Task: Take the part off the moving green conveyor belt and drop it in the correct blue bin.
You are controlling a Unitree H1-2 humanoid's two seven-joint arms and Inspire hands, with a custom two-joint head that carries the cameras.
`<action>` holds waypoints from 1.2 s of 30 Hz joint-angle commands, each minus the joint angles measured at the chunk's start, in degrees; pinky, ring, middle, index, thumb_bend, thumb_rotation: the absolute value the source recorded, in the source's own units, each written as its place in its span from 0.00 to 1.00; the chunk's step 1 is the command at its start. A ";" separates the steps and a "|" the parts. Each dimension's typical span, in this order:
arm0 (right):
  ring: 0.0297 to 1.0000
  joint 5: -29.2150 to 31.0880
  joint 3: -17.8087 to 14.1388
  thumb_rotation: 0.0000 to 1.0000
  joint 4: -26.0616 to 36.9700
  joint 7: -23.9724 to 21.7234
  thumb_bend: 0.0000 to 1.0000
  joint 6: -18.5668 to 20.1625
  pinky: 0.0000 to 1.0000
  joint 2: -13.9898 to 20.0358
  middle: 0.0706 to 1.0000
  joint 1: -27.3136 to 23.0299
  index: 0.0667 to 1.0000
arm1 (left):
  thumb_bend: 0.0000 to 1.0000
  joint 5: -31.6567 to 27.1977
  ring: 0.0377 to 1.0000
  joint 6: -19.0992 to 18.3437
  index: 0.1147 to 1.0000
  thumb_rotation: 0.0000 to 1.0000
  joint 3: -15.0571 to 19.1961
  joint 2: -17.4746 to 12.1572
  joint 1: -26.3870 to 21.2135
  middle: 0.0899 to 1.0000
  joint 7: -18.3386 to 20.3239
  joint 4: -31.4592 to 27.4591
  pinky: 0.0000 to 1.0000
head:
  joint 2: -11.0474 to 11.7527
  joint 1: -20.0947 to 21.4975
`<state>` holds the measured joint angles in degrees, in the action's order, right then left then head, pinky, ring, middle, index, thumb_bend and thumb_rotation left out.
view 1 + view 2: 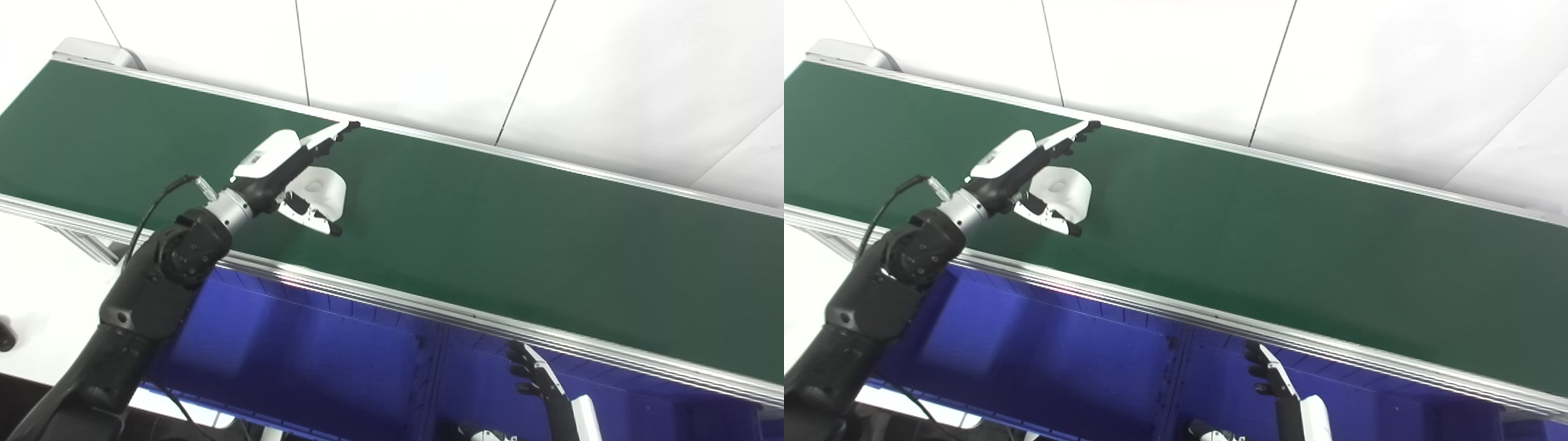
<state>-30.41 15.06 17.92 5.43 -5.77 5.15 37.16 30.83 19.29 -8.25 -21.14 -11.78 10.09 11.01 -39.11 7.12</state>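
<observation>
You are at the pick: your left hand reaches over the green conveyor belt, its fingers spread around the white part but not visibly clamped. The part sits on the belt at its left stretch, not yet lifted. Lifting and dropping into a blue bin remain. It looks a thick block with rounded corners, its holed face up and toward the near left. Your right hand waits low, fingers loose, holding nothing.
</observation>
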 commanded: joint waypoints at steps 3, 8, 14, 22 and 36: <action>0.79 -0.07 0.14 0.27 1.79 1.23 0.80 -3.25 0.73 -0.01 0.81 0.86 0.84 | 0.78 3.37 0.94 0.36 0.99 0.09 -0.15 0.73 -1.89 0.97 -5.95 1.40 0.87 | -0.07 -0.17; 0.78 -0.04 0.12 0.27 1.67 1.42 0.80 -3.74 0.71 0.11 0.81 1.03 0.84 | 0.75 7.70 0.93 0.04 0.97 0.02 -1.79 2.65 -1.94 0.95 -11.69 5.27 0.90 | -0.36 -0.05; 0.78 0.59 -0.01 0.27 1.92 1.24 0.79 -3.68 0.71 0.09 0.81 1.30 0.84 | 0.75 8.95 0.85 0.57 0.88 0.00 -3.19 4.78 -2.04 0.87 -16.33 8.75 0.80 | -0.60 -0.06; 0.78 0.49 -0.11 0.28 2.13 1.19 0.79 -3.61 0.71 0.17 0.81 1.38 0.84 | 0.52 4.22 0.47 5.34 0.47 0.00 -3.96 7.19 -1.73 0.42 -18.59 11.34 0.42 | -0.89 -0.14; 0.78 0.22 0.00 0.29 2.85 1.06 0.78 -3.17 0.71 -0.05 0.81 1.70 0.84 | 0.51 3.26 0.46 3.66 0.45 0.00 -5.76 4.80 -0.59 0.42 -14.30 6.04 0.40 | -1.37 0.01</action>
<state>-30.12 14.97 18.45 5.43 -6.14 5.26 38.07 35.22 22.44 -14.54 -15.25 -11.70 -3.98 19.31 -40.43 7.21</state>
